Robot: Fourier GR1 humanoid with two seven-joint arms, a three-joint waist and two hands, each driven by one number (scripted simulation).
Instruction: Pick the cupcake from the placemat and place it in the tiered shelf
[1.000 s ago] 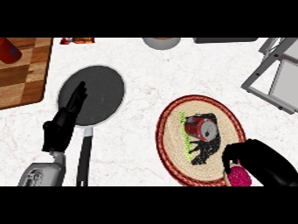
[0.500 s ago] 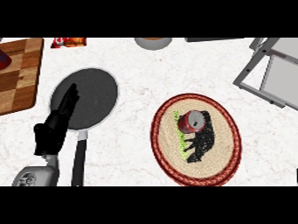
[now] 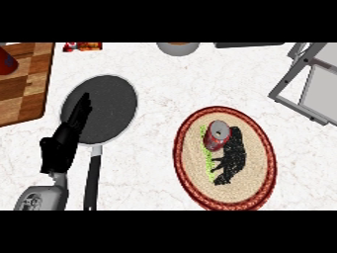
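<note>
Red soda can (image 3: pixel 218 135) upright on placemat (image 3: pixel 225 158), untouched; cupcake already picked. Left hand (image 3: pixel 63 146) resting over frying pan (image 3: pixel 100 110), fingers straight; right hand out of view. Next: right hand, fingers curled around cupcake, to carry it to shelf (image 3: pixel 318 84) at upper right.

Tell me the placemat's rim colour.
Dark red, around the placemat, in the head view.

Bright, even light covers the white marble counter (image 3: pixel 149 148) with no glare, only faint soft shadows edging the frying pan (image 3: pixel 102 111) and the round placemat (image 3: pixel 226 158), and everything stays equally in focus out to the frame edges.
</note>
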